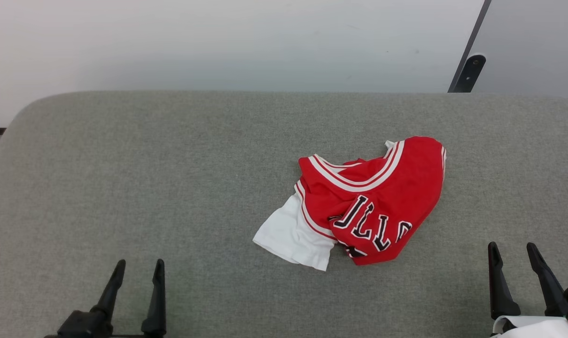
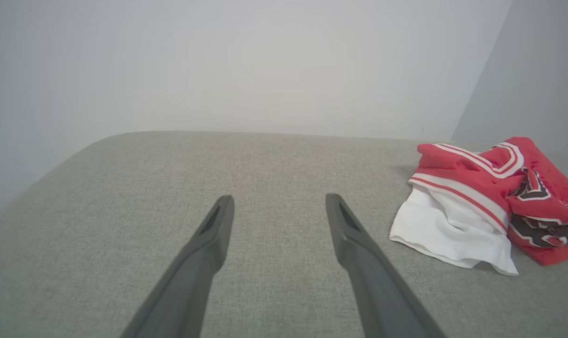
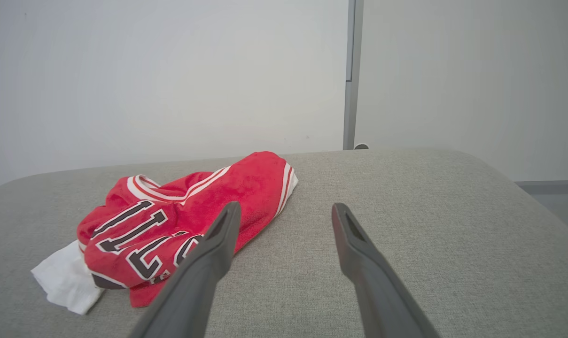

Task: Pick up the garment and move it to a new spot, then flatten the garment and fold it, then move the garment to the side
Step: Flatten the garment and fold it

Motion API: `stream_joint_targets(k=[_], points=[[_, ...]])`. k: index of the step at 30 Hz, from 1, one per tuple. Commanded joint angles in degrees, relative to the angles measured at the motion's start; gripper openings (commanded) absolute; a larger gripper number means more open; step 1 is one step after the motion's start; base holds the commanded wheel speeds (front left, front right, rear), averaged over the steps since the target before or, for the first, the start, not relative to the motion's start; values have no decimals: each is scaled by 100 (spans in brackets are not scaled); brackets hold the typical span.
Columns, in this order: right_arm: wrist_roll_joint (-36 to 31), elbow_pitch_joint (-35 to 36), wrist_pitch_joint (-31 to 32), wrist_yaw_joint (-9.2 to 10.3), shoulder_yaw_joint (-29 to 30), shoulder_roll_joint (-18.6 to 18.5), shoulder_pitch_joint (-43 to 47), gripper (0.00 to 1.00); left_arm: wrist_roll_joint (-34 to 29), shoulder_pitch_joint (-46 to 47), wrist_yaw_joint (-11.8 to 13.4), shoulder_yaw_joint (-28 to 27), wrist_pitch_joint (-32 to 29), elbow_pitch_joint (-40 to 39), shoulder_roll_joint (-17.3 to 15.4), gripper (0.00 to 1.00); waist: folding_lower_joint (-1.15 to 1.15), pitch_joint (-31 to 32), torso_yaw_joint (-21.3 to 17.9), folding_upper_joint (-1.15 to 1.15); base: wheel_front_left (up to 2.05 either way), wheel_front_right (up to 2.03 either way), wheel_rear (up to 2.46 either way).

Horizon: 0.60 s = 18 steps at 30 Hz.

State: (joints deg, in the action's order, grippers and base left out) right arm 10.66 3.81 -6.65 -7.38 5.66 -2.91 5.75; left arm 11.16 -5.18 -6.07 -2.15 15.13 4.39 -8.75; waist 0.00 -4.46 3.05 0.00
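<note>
Lying crumpled at 3 o'clock on the table (image 1: 124,164), the garment (image 1: 387,188) looks soft, light, best pinched at its white sleeve (image 1: 291,234). Fingers of left gripper (image 1: 140,264) and right gripper (image 1: 511,247) stand spread.

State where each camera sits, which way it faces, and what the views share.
Head view: on the robot's head, facing forward and down at the crumpled red jersey shirt with white sleeves on the grey fabric-covered table; left gripper lower left, right gripper lower right, both open.
Left wrist view: on the left wrist, looking along the left gripper across the table; shirt at right.
Right wrist view: on the right wrist, along the right gripper; shirt at left.
Shared: all three show the shirt on the table.
</note>
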Motion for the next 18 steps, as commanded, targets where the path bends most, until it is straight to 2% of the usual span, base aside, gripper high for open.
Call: stream_joint_targets(k=[1, 8, 11, 14, 16, 17, 18], points=[[50, -23, -44, -22, -13, 3, 51, 100, -51, -5, -50, -37, 1, 19, 42, 100, 0, -4, 6, 0, 0, 0, 0], [55, -63, -58, -22, -93, 3, -34, 100, -45, 126, -107, -170, 1, -18, 139, 100, 0, -10, -9, 0, 0, 0, 0], [109, -87, -116, -22, -70, 4, -89, 100, 66, 461, -142, -96, 1, -135, 57, 100, 0, -59, -15, 0, 0, 0, 0], [146, -123, -177, -22, -134, 4, -200, 100, 338, 1091, -147, 241, -12, -66, -278, 100, 0, -184, -50, 0, 0, 0, 0], [141, -165, -220, -22, -176, 4, -279, 100, 474, 1699, -150, 600, -220, 35, -717, 100, 0, -293, -81, 0, 0, 0, 0], [141, -165, -220, -22, -176, 4, -279, 100, 474, 1699, -150, 600, -220, 35, -717, 100, 0, -293, -81, 0, 0, 0, 0], [135, -190, -254, -22, -191, 3, -328, 100, 699, 2012, -144, 818, -438, 145, -850, 100, 0, -350, -98, 0, 0, 0, 0]])
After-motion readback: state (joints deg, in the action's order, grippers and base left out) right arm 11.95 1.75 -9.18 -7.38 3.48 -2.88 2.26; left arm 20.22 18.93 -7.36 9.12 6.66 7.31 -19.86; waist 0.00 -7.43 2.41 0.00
